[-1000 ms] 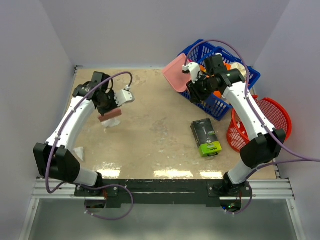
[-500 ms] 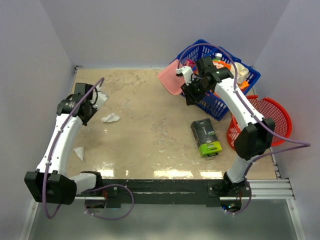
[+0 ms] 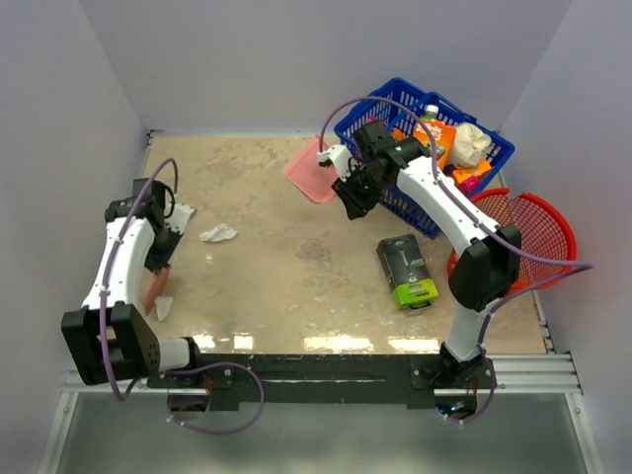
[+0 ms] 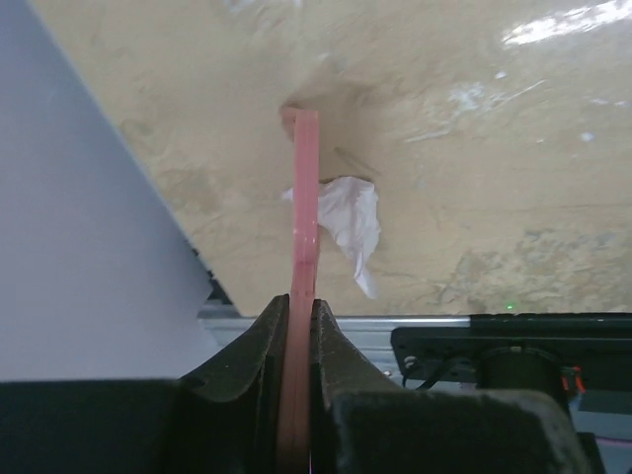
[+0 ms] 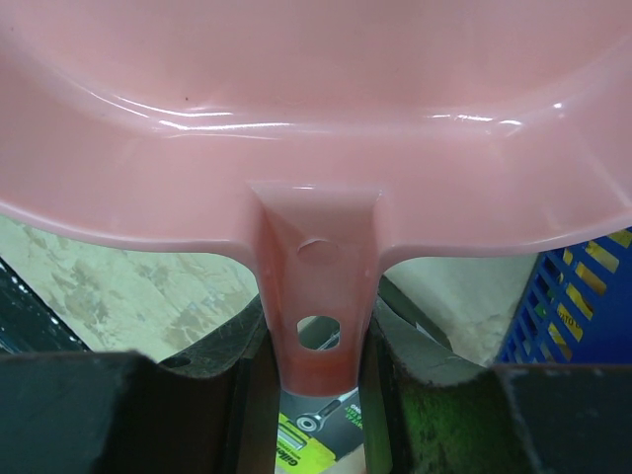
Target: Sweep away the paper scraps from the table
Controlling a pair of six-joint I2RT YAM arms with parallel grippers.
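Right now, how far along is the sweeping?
Early. Done: both tools are gripped, with the left gripper shut on a pink sweeper and the right gripper shut on the dustpan. In hand: the sweeper sits beside a scrap near the front left corner of the table. Left: another scrap lies loose further back, and no scrap shows in the dustpan.

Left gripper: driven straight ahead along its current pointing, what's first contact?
Probably the table. The pink tool clamped in the left gripper seems to reach it, with its tip beside a paper scrap. Depth is unclear.
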